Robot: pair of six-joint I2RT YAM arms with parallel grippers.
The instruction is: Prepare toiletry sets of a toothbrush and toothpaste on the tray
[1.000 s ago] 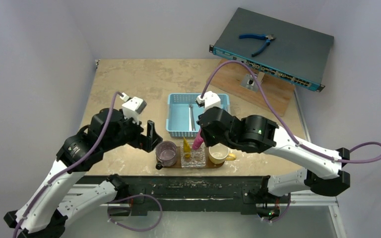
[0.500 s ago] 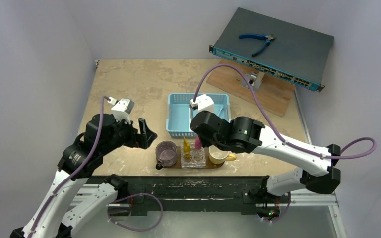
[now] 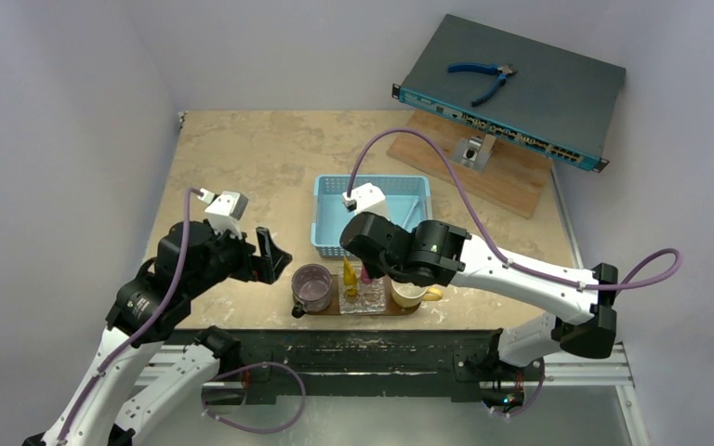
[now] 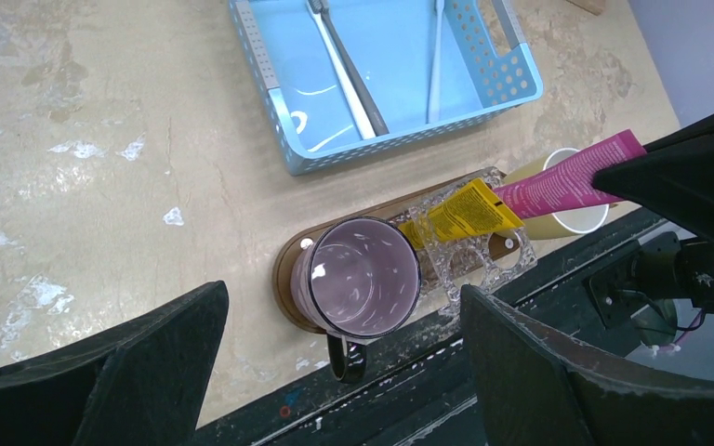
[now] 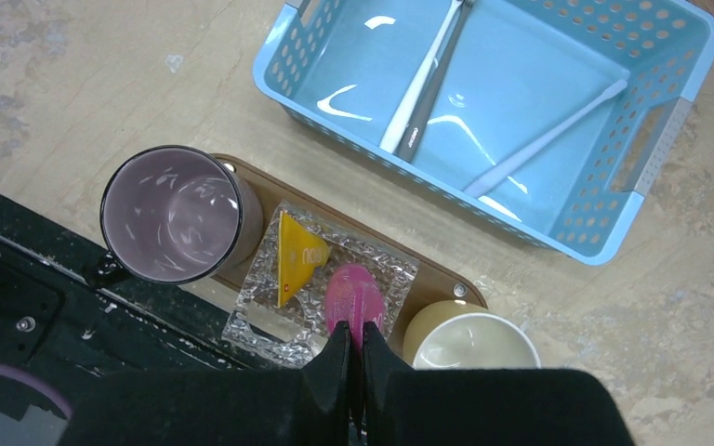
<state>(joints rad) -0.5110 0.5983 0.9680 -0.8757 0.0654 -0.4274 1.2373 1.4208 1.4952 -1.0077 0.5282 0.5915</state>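
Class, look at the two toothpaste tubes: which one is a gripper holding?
The pink tube, pinched by the right gripper; the yellow tube sits untouched beside it.

Pink tube [image 5: 353, 295]: stood in clear holder [image 5: 270, 327], top pinched by right gripper [image 5: 353, 340].
Yellow tube [image 5: 295, 257]: tilted in holder, beside pink.
Brushes [image 5: 420, 82]: lay flat in basket [image 5: 614, 223].
Tray [image 5: 432, 276]: dark oval, under holder.

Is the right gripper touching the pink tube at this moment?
Touching. In the right wrist view the right gripper has its fingers shut on the end of the pink tube, with no gap between them.
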